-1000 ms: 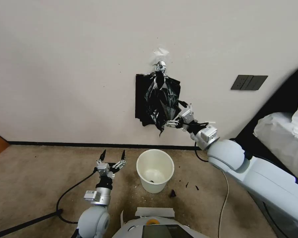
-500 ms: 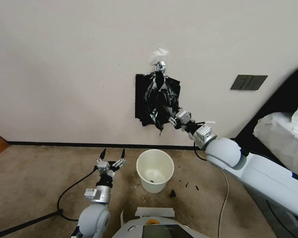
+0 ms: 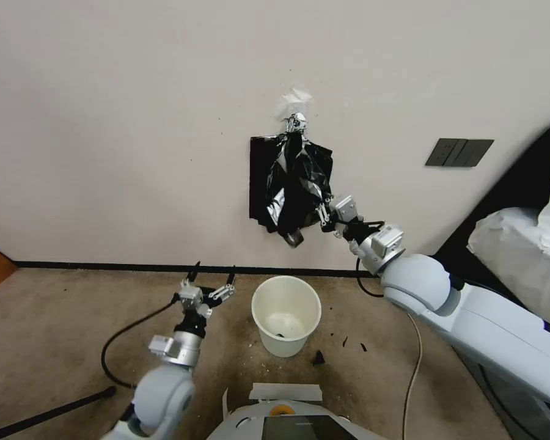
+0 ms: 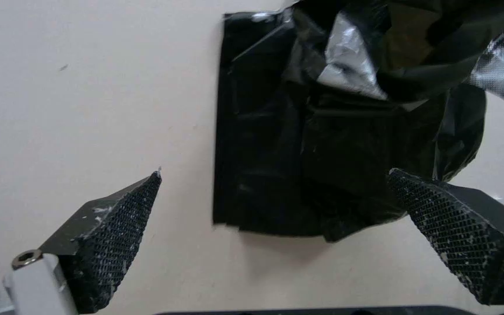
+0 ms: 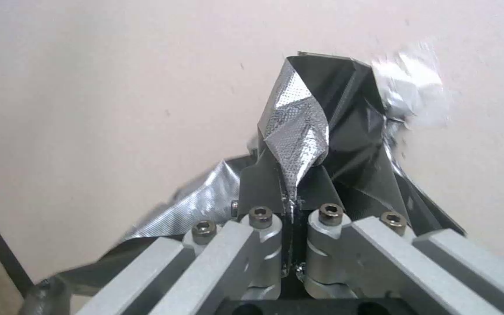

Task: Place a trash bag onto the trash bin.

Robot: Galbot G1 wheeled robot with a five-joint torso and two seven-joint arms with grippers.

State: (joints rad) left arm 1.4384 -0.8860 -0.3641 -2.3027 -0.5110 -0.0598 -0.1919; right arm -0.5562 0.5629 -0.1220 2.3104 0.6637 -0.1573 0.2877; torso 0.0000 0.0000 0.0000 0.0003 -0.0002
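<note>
The trash bag [image 3: 299, 180] is thin, glossy and black, and hangs crumpled from clear tape on the wall, above the trash bin. My right gripper [image 3: 321, 216] is shut on the bag's lower right edge. In the right wrist view the fingers [image 5: 292, 205] are pressed together with a fold of the bag [image 5: 299, 131] pinched between them. The trash bin [image 3: 286, 315] is round, off-white and lidless, and stands on the carpet below. My left gripper [image 3: 212, 282] hovers open to the left of the bin, and in its wrist view [image 4: 275, 175] it points at the bag [image 4: 374, 109].
A flat black bundle of bags [image 3: 259, 183] hangs on the wall behind the loose bag. A dark socket plate [image 3: 459, 152] is on the wall to the right. White-covered furniture [image 3: 519, 256] stands at right. A black cable [image 3: 119, 342] and black scraps [image 3: 318, 357] lie on the carpet.
My right gripper moved in to the bag's lower edge and shut on it; the bag's bottom has shifted and bunched. My left arm lifted slightly and leaned toward the wall.
</note>
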